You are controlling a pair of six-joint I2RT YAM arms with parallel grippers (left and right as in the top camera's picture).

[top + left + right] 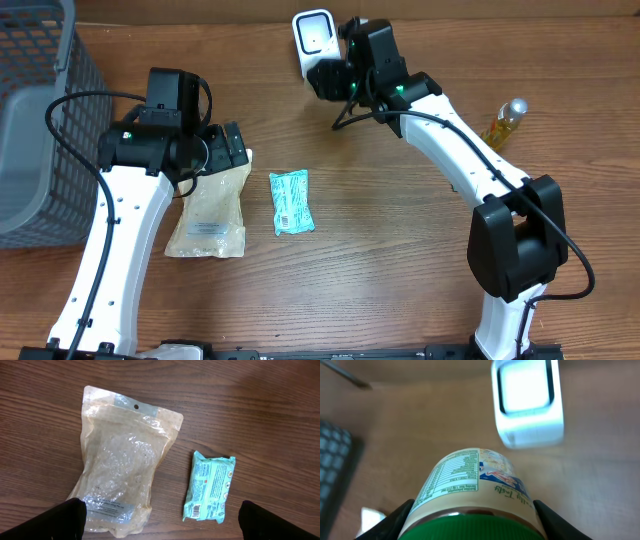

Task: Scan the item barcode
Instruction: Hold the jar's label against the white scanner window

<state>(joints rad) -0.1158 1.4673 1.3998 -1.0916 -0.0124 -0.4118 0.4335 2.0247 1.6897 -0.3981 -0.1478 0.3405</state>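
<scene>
Overhead, a grey basket (40, 130) sits at the far left, cut off by the frame. Next, the left gripper (228, 150) hangs spread wide above a clear pouch (120, 465), holding nothing, likely parked out of the way of the scan. A teal packet (209, 487) lies just right of the pouch, apart from it. Further right and far, the right gripper (475, 520) pinches a green-lidded jar (470, 480) near its lid, pointing it at the white scanner (527, 402), probably to show the barcode. No barcode is visible on the label, and overhead the wrist hides the jar. A yellow bottle (505, 122) sits far right.
</scene>
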